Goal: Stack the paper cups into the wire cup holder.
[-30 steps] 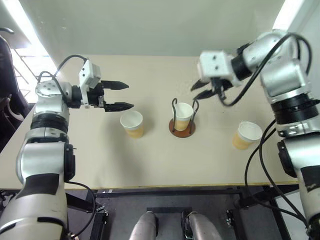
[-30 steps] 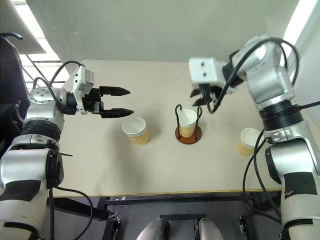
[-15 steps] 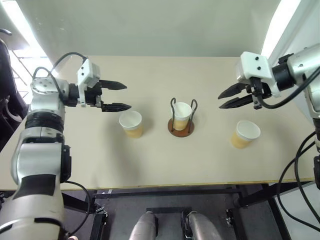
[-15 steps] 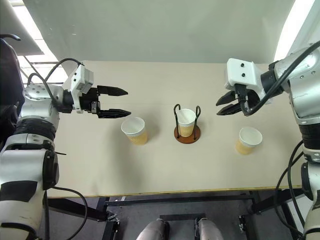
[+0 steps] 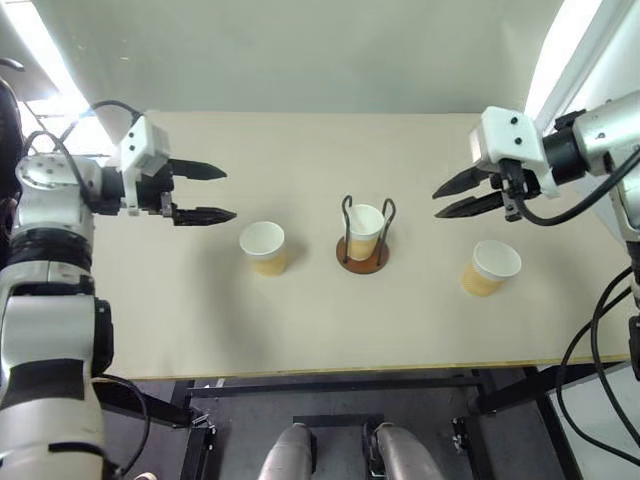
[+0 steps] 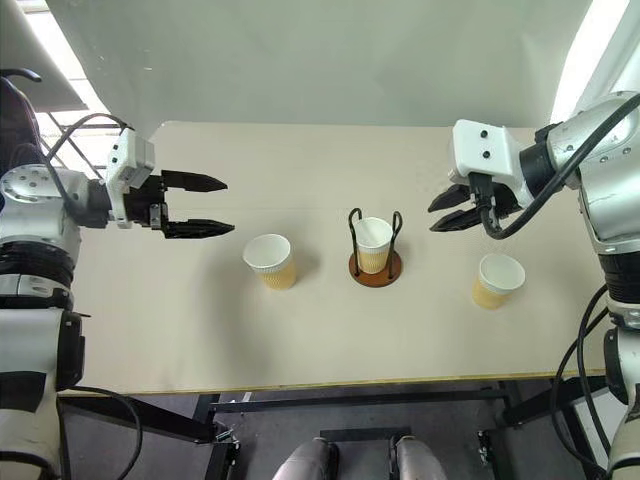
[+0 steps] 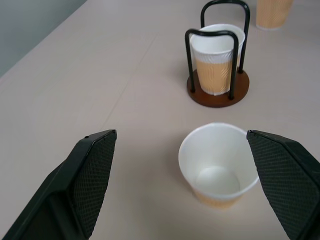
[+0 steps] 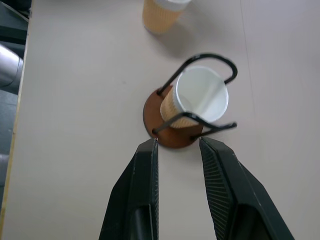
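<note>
1. Both arms are now drawn outward from the wire cup holder (image 5: 363, 252), one cup seated in it.
2. Left gripper (image 5: 204, 192) is hovering spread wide, empty, left of a table cup (image 5: 263, 247).
3. Right gripper (image 5: 448, 197) is narrowly parted, empty, above the right cup (image 5: 491, 268).

In the wrist views we lose the rims of two tan tapered paper cups past the jaws, one (image 7: 272, 12) beyond the black-wire, brown-disc cup holder (image 7: 218, 85), another (image 8: 161, 14) likewise cropped.

Worktop (image 5: 300, 320): beige, rectangular, matte surface, on a black metal frame (image 5: 330, 385). Pale wall (image 5: 300, 50) behind it.
</note>
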Controlling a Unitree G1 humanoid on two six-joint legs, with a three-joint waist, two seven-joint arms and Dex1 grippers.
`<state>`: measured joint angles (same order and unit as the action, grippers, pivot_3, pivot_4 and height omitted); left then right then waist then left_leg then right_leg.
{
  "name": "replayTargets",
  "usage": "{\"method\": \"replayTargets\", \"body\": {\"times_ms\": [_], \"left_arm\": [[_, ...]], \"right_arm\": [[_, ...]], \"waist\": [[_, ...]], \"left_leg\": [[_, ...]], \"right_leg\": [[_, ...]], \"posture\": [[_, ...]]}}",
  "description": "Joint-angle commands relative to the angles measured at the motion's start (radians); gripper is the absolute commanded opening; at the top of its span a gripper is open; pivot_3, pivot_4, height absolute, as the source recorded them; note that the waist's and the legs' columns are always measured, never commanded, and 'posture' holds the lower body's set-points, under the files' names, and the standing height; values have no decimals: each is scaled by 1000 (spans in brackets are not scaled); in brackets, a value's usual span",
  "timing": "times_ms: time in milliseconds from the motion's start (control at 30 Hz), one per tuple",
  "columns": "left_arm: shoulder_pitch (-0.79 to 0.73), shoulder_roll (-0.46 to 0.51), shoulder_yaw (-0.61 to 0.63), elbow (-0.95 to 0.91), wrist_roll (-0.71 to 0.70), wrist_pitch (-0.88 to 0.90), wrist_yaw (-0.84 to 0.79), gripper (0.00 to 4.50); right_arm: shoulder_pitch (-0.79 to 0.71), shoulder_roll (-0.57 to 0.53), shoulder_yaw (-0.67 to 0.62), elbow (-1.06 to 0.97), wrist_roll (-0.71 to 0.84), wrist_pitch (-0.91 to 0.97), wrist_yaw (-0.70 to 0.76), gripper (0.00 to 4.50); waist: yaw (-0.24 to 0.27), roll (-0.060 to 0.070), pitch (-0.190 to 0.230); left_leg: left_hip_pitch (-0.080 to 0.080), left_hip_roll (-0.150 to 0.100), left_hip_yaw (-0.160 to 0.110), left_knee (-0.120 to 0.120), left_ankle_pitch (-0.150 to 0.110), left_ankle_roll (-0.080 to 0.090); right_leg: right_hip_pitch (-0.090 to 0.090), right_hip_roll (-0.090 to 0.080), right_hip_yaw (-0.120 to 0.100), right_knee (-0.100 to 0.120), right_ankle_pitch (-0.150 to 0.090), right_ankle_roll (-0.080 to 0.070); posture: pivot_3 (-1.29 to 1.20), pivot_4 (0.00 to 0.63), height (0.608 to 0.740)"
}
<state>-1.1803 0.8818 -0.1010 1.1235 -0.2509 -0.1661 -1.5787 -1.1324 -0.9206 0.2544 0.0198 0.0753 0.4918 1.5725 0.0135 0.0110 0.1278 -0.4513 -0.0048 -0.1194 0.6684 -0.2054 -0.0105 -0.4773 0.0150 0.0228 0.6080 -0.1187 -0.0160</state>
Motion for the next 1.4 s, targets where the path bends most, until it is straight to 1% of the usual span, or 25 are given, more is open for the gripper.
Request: {"method": "replayTargets", "body": {"times_ms": [33, 267, 333, 500, 600, 733, 933, 1167, 1300, 1400], "left_arm": [[-6, 20, 4, -22, -32, 10, -36, 4500], [-7, 27, -74, -57, -4, -45, -36, 4500], [-13, 32, -100, -63, 24, -108, -36, 4500], [-19, 48, -158, -98, 8, -151, -36, 4500], [-13, 54, -179, -137, -27, -142, -36, 4500], [-2, 58, -196, -181, -50, -120, -36, 4500], [5, 52, -216, -248, -99, -54, -36, 4500], [-62, 60, -294, -268, -66, -57, -36, 4500], [-106, 82, -373, -266, -7, -127, -36, 4500], [-113, 83, -396, -271, 57, -146, -36, 4500]], "right_arm": [[-22, -16, -11, -14, 1, -25, 0, 1235], [36, -63, 1, 2, -27, -93, 17, 1235], [46, -69, 2, 3, -34, -106, 21, 1235], [52, -68, 0, 28, -46, -145, 22, 1235], [42, -38, -24, 63, -17, -159, 6, 1235], [3, 12, -58, 105, 39, -112, -6, 1235], [-28, 41, -72, 135, 81, -77, -10, 1235], [-32, 27, -55, 154, 70, -92, 13, 1235], [-36, 11, -49, 156, 65, -86, 37, 1235], [-37, -6, -40, 151, 74, -80, 42, 1235]], "waist": [[2, 0, 0], [5, 0, 0], [5, 0, 0], [0, 0, 0], [-2, -1, 0], [-2, 0, 0], [-2, 0, 0], [-2, 0, 0], [-1, 0, 0], [-3, 0, 0]], "left_leg": [[0, -1, 1, 0, 0, 0], [-1, -2, 2, 1, -1, 2], [0, -2, 3, 1, -2, 2], [0, -1, 5, 1, -2, 3], [0, -1, 6, 2, -2, 3], [1, 0, 10, 3, -2, 4], [1, 0, 11, 3, -2, 5], [0, 0, 12, 3, -3, 6], [-1, 0, 12, 3, -3, 6], [0, 0, 13, 3, -4, 6]], "right_leg": [[0, 1, 0, 0, 0, 0], [0, -1, 2, 0, -1, 1], [0, -1, 2, 0, 0, 2], [-1, -1, 3, 0, 1, 3], [-1, -1, 4, 0, 1, 3], [-1, -1, 5, 0, 2, 5], [-1, -2, 6, -1, 2, 5], [-2, -2, 6, -1, 2, 4], [-2, -2, 6, -1, 2, 4], [-2, -2, 6, -1, 2, 4]], "posture": [[0, 150, 740], [0, 150, 740], [0, 150, 740], [0, 150, 740], [0, 150, 740], [0, 150, 740], [0, 150, 740], [0, 150, 740], [0, 150, 740], [0, 150, 740]]}}
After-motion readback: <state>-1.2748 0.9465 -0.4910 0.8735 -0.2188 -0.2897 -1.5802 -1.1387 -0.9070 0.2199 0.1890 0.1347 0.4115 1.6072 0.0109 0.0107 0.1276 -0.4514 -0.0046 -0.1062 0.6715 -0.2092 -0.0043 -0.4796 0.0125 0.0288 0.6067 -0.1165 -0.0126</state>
